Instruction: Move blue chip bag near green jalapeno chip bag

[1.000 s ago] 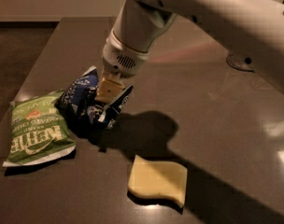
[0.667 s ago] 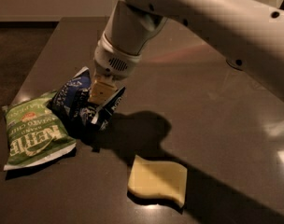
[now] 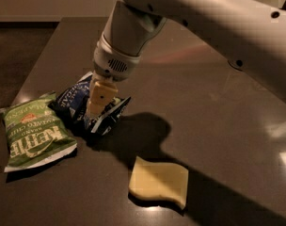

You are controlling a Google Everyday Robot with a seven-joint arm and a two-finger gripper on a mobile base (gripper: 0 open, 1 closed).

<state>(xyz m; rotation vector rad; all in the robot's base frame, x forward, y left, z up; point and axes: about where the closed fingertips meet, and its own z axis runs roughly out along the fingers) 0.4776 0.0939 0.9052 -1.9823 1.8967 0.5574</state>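
gripper low over the dark table, fingers opening at the crumpled blue chip bag | bag under gripper, spreading left | green jalapeno chip bag just beside it, further left | yellow sponge lower right, apart

Dim indoor room, kind unclear: dark surface, pale wall upper left; gripper at centre left, jaws releasing blue chip bag.
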